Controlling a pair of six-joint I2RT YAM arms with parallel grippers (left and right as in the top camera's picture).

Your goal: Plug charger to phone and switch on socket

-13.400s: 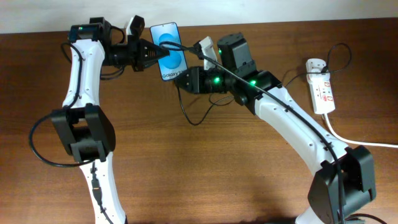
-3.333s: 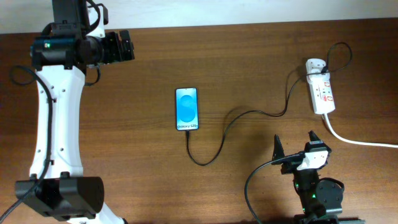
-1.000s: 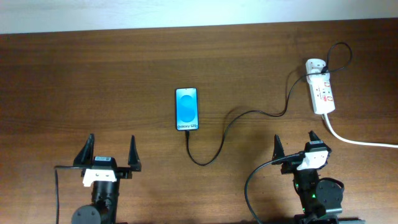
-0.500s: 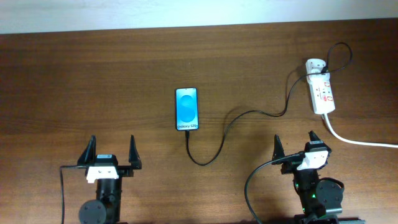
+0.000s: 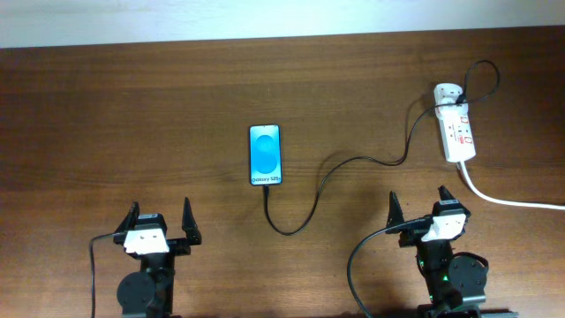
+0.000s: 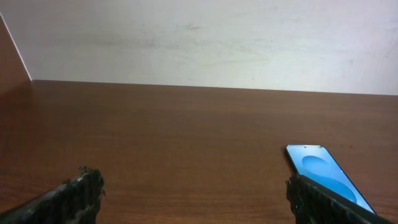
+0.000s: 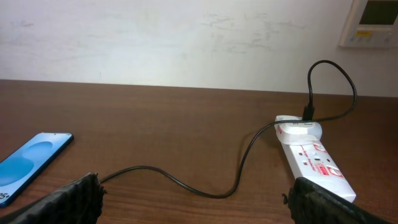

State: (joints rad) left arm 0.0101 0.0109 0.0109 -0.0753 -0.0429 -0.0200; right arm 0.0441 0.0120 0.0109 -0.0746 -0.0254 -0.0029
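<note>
ROBOTICS TEST ROOM, most likely a laboratory or office workspace: a dark wooden table [image 5: 132, 115] stands against a plain, scuffed off-white wall [image 6: 217, 37], with a left arm [image 5: 141, 287] and a right arm [image 5: 450, 278] mounted at its near edge. A white power strip [image 7: 314, 158] lies on the tabletop, and what appears to be a wall-mounted control panel [image 7: 373, 22] hangs at upper right.

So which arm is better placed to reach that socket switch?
Right. The socket lies just ahead of the right hand; the left hand sits far off, past the phone.
</note>
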